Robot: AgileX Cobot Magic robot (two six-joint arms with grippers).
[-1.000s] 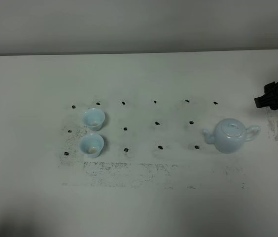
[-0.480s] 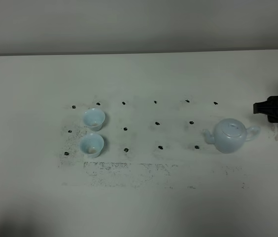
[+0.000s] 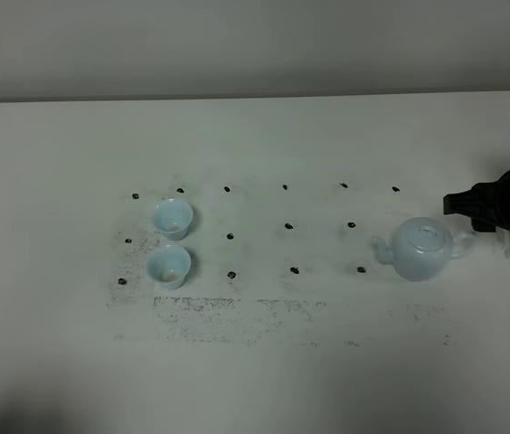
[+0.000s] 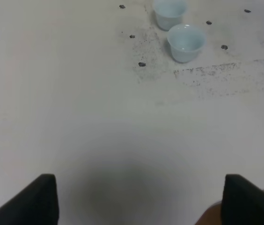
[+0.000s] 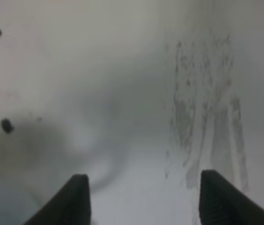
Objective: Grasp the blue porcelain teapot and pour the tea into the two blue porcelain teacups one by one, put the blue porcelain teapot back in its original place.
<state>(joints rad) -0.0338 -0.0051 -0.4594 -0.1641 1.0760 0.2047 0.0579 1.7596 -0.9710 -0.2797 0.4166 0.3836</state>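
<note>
Seeing blue porcelain teapot (image 3: pixel 422 251) upright on counter (image 3: pixel 255 362), right end of black dot grid (image 3: pixel 289 226), lid on, spout toward cups, handle toward right tool. Seeing far teacup (image 3: pixel 173 217) and near teacup (image 3: pixel 168 266) just beside each other at left end of grid, both upright. Reading right tool (image 3: pixel 456 201) as released: fingers spread, only counter between, near teapot handle, apart from it. Reading left tool (image 4: pixel 141 201) as released: fingers wide, over counter, well apart from teacups.
</note>
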